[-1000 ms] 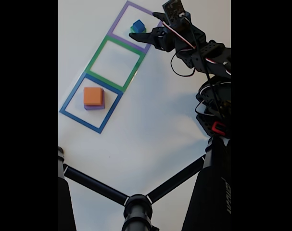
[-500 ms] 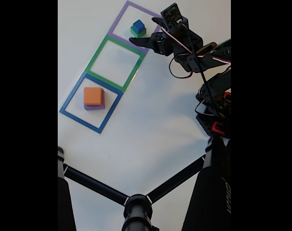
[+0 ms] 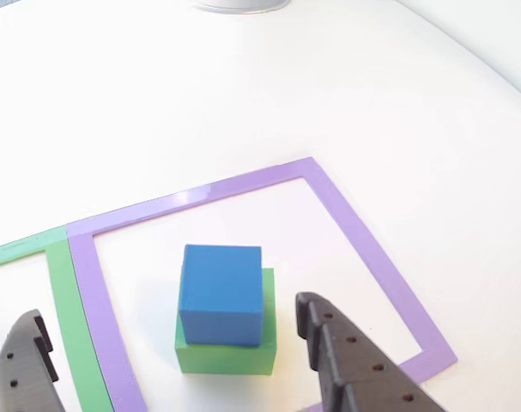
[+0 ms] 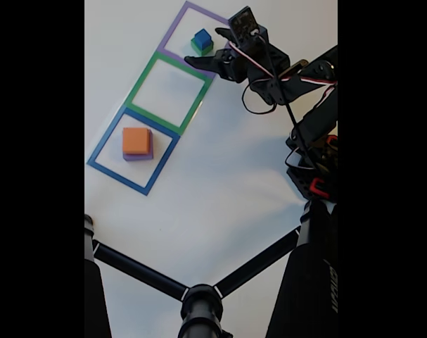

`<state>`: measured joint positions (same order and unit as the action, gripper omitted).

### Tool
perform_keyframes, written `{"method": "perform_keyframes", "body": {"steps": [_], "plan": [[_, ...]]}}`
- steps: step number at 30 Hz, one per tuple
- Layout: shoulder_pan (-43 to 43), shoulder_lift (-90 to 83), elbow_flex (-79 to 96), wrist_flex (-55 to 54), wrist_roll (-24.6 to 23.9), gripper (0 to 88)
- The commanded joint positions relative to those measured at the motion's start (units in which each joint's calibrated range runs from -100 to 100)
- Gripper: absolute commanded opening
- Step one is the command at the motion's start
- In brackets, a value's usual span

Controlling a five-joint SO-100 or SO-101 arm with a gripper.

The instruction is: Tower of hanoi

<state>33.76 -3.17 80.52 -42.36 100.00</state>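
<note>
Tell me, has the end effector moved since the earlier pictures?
Yes. In the fixed view the end effector has shifted left along the purple outline, drawing closer to the blue cube, which stays on the green block.

White table point(image 4: 220, 176); three square outlines point(image 4: 167, 91)

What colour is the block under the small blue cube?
Green, clearest in the other view.

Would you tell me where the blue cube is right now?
The blue cube sits atop the green block inside the purple outline, upper middle of the fixed view.
</note>
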Motion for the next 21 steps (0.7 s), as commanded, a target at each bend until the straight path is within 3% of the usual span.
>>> {"method": "perform_keyframes", "body": {"steps": [1, 14, 21], "plan": [[-2.0, 0.8, -2.1, -2.0, 0.0, 32.7], [-3.2, 3.7, -4.2, -2.8, 0.0, 32.0], [-3.3, 5.0, -4.6, -2.8, 0.0, 24.2]]}}
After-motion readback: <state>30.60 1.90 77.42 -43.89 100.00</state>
